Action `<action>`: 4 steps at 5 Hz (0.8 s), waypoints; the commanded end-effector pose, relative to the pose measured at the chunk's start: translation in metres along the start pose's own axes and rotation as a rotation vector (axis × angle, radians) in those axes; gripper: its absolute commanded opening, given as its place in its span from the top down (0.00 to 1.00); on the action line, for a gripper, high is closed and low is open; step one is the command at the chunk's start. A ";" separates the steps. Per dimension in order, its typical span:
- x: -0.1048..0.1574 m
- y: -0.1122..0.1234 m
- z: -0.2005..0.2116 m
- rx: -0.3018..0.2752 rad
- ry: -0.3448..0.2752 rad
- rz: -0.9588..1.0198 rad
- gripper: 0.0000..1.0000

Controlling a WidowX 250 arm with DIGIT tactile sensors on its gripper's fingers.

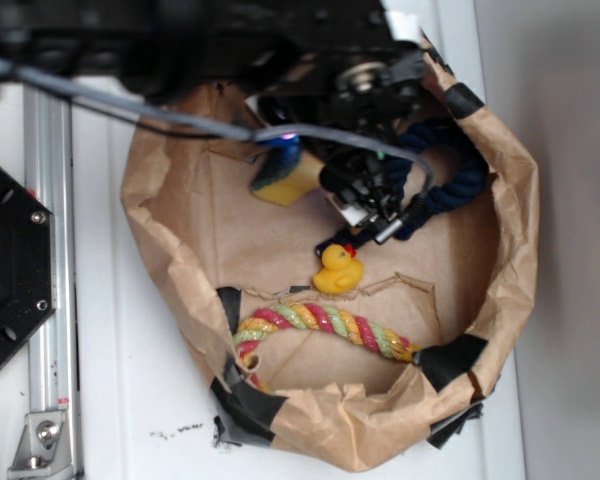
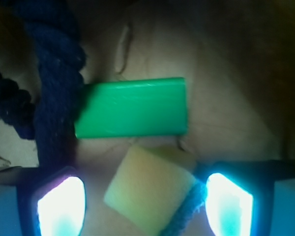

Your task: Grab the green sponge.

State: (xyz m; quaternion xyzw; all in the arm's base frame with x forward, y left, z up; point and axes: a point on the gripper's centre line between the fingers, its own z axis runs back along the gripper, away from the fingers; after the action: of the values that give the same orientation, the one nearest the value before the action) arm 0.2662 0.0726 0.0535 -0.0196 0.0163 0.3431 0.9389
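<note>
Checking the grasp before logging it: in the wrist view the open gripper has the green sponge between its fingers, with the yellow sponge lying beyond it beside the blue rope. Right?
Not quite: it is swapped. The wrist view shows the yellow sponge between the open gripper fingers, and the green sponge lying beyond it beside the blue rope.

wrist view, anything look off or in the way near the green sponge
The open fingers bracket the yellow sponge, not the green sponge beyond it, whose left end touches the dark blue rope.
</note>
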 end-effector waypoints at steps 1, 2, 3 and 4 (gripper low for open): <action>0.014 0.008 0.004 0.061 0.036 0.025 1.00; 0.012 0.006 0.005 0.082 0.008 0.001 1.00; 0.005 0.000 0.017 0.104 -0.057 -0.036 1.00; -0.008 -0.014 0.051 0.082 -0.132 -0.125 1.00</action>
State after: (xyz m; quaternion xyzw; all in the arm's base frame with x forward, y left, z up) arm 0.2676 0.0523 0.0906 0.0433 -0.0038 0.2914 0.9556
